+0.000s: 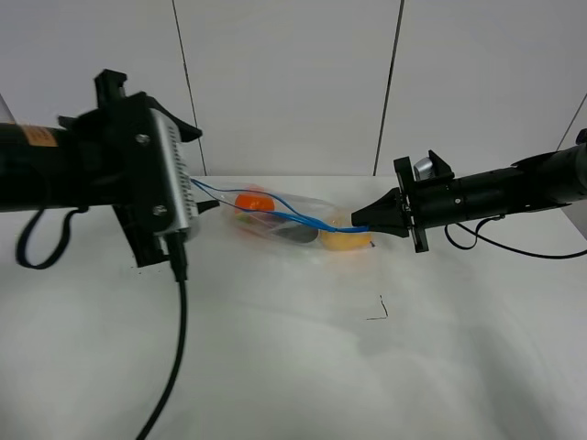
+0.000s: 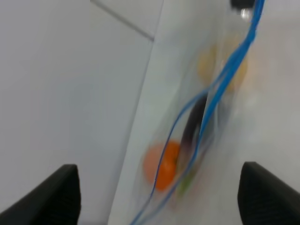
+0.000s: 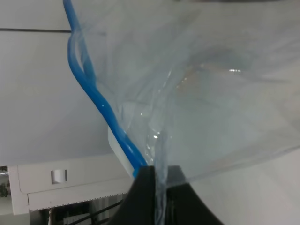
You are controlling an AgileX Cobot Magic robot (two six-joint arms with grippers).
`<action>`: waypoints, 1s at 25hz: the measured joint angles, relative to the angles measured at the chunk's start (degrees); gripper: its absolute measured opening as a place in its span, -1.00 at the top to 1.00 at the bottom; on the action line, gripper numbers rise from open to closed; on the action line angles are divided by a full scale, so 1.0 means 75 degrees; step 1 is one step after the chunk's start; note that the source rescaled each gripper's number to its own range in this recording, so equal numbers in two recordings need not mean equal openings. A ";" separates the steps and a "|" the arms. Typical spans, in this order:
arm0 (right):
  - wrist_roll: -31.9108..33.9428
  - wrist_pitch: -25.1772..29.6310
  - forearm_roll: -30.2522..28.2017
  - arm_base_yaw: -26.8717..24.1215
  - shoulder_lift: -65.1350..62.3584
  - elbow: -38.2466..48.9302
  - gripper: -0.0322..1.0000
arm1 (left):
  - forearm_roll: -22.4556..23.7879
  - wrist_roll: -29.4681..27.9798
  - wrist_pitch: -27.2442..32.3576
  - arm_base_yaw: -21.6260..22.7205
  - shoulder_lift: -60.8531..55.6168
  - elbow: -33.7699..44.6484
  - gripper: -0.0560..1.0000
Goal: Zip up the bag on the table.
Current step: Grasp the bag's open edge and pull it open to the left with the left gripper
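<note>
Bag (image 1: 293,229) on counter (image 1: 275,367), zipper (image 1: 307,223) mostly unsealed; right claw (image 1: 356,220) pinched onto its corner; left claw (image 2: 159,197) wide open, empty.

One large flat white matte table (image 1: 293,376) bears one clear, crinkly rectangular plastic zip bag (image 1: 292,207). Through the plastic, three pieces of produce can be counted: one round orange piece (image 1: 254,202), one dark purple piece (image 1: 295,233) and one yellow piece (image 1: 346,241). A small greenish patch beside the orange one is too blurred to count as a piece. Along the bag's edge run two blue zipper lines (image 1: 310,223). Two black robot arms reach in, so two grippers: one left gripper (image 1: 209,205), one right gripper (image 1: 359,221). One thin black angled mark (image 1: 381,310) shows plainly on the tabletop.
</note>
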 joint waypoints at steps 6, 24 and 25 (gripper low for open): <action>0.0000 0.0000 0.0001 0.0000 0.0000 0.0000 0.94 | -0.0038 -0.0416 -0.1841 -0.0800 0.1328 0.0000 -0.78; 0.0000 -0.0009 0.0008 0.0000 0.0000 0.0000 0.94 | 0.0418 -0.0628 -0.6324 -0.1993 0.4853 0.0038 -0.77; 0.0000 -0.0009 0.0008 0.0000 0.0000 0.0000 0.94 | 0.0583 -0.0628 -0.6339 -0.1993 0.4931 0.0038 -0.77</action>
